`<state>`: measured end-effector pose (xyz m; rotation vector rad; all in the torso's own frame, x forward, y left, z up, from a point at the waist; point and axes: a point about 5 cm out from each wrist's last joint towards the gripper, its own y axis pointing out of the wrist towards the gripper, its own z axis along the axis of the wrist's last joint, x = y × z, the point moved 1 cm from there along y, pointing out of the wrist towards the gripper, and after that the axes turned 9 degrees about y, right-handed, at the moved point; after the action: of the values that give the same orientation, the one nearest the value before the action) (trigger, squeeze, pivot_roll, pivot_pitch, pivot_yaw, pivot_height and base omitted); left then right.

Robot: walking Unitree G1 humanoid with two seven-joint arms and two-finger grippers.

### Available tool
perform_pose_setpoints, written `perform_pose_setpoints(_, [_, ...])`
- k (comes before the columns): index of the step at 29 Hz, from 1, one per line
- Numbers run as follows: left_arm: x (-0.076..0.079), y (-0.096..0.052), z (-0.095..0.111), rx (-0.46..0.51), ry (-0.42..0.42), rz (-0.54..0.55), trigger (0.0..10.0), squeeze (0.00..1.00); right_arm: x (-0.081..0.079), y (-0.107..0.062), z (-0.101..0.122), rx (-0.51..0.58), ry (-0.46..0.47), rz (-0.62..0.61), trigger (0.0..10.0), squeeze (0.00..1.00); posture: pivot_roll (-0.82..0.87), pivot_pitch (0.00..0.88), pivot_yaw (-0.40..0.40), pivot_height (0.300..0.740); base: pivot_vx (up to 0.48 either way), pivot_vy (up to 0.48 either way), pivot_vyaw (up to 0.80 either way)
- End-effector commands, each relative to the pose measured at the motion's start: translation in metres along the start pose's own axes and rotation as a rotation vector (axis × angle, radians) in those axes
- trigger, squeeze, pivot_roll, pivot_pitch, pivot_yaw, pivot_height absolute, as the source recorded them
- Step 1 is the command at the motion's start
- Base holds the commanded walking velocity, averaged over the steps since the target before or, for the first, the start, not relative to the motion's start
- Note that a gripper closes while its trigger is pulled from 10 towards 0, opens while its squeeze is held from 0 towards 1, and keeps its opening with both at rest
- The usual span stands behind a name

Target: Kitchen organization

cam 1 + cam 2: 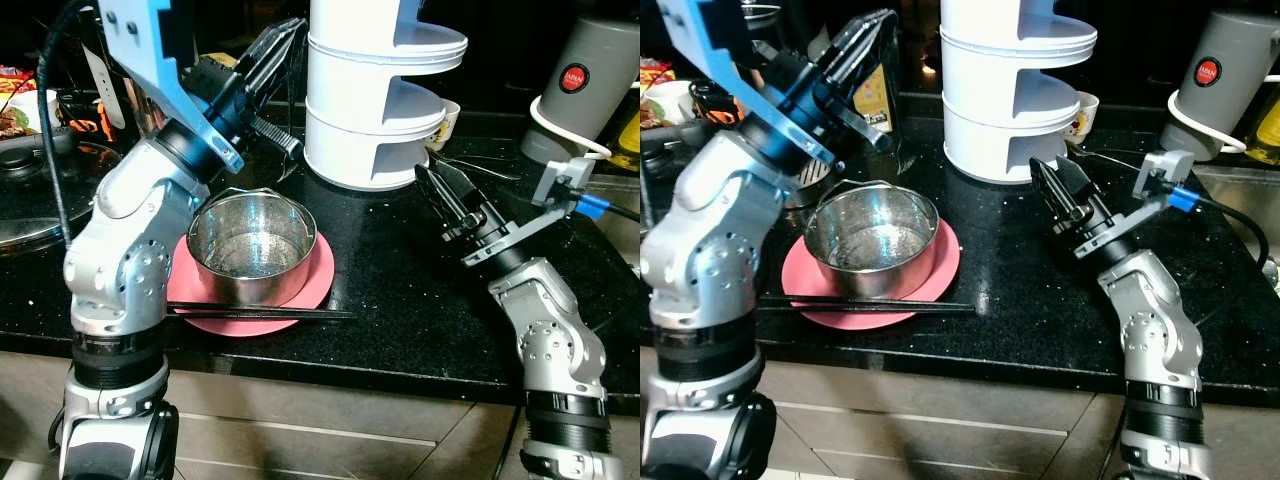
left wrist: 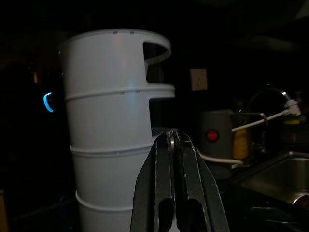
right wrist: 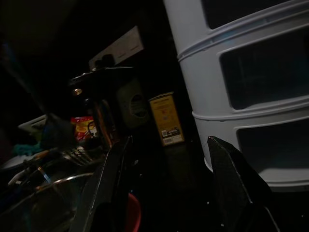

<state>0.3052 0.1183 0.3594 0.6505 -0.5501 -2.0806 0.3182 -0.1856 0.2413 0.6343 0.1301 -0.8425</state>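
Chopsticks point(image 1: 262, 313) lay nearest, a black pair resting across the front edge of a pink plate point(image 1: 318, 280) on the dark tabletop point(image 1: 400, 300), with a steel bowl point(image 1: 251, 247) standing empty on that plate. Above and behind the bowl, the left pincer point(image 1: 278, 45) was raised, its fingers pressed together on nothing and aimed toward the white tiered rack point(image 1: 375, 90) at the back of the tabletop. Right of the plate, the right pincer point(image 1: 441, 192) hovered low over the tabletop just beside the rack's base, fingers parted and empty, pointing up and back toward the rack. Further right stood a grey appliance point(image 1: 590, 80) with a red badge. Nothing was yet grasped, so the step in hand looked like an approach toward the rack. The next move would probably call for a shift rightward, toward the sink, before any lift toward the rack.
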Motion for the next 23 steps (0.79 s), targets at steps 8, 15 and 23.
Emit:
perform_pose_setpoints(8, [0.022,-0.015,-0.007,0.009,-0.009,-0.024,10.0,0.00,-0.008,-0.001,-0.005,-0.032,0.016,0.053,10.0,0.00,0.00,0.000,-0.012,0.740,0.000,-0.465,0.00])
perform_pose_setpoints(15, [0.024,-0.011,-0.006,0.025,-0.010,-0.038,10.0,0.00,-0.009,-0.001,-0.007,-0.042,0.020,0.067,10.0,0.00,0.00,0.000,-0.012,0.740,0.000,-0.463,0.00])
perform_pose_setpoints(23, [0.020,-0.011,-0.009,0.025,-0.004,-0.032,10.0,0.00,-0.011,-0.002,-0.009,-0.051,0.023,0.071,10.0,0.00,0.00,0.000,-0.013,0.740,0.000,-0.450,0.00])
